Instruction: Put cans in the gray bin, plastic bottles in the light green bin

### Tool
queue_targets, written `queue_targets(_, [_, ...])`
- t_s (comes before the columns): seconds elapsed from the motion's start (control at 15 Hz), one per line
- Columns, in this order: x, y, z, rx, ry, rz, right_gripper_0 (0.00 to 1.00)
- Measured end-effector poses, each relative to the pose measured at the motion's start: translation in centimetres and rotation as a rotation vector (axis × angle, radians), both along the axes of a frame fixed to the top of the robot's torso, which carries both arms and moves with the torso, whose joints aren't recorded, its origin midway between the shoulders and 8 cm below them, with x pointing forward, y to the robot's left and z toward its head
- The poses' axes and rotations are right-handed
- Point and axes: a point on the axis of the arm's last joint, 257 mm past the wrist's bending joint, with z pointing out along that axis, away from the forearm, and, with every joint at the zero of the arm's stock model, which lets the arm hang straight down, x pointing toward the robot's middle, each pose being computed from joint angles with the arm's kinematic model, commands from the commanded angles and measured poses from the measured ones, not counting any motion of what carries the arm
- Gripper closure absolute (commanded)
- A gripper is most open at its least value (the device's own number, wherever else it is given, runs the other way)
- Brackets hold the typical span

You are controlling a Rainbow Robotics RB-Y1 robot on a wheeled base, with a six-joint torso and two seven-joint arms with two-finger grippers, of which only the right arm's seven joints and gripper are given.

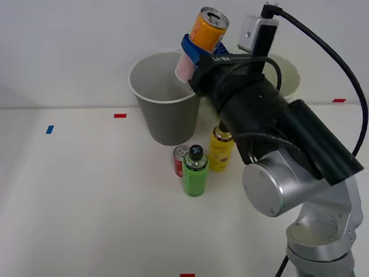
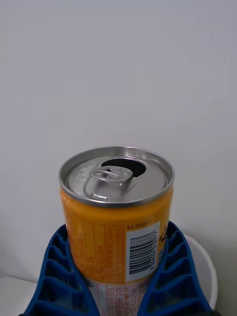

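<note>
My right gripper is shut on the orange-and-white can, held tilted in the air above the right rim of the gray bin. Seen from the wrist, the can stands between the blue ribbed fingers, its silver top opened. A small red can, a green bottle and a yellow bottle, both black-capped, stand together on the table in front of the gray bin. The light green bin is mostly hidden behind my arm; a bit of its pale rim shows past the can.
Red tape marks and a blue one lie on the white table. My arm and its black cable cover the right side. The left and front of the table are bare.
</note>
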Motion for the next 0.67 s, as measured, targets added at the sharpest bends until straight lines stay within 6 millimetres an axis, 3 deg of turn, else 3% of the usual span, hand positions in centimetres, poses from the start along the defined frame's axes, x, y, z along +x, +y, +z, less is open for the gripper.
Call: queue_targets(0.67, [8.3, 5.3, -2.7, -0.199, 0.017, -0.016, 1.00])
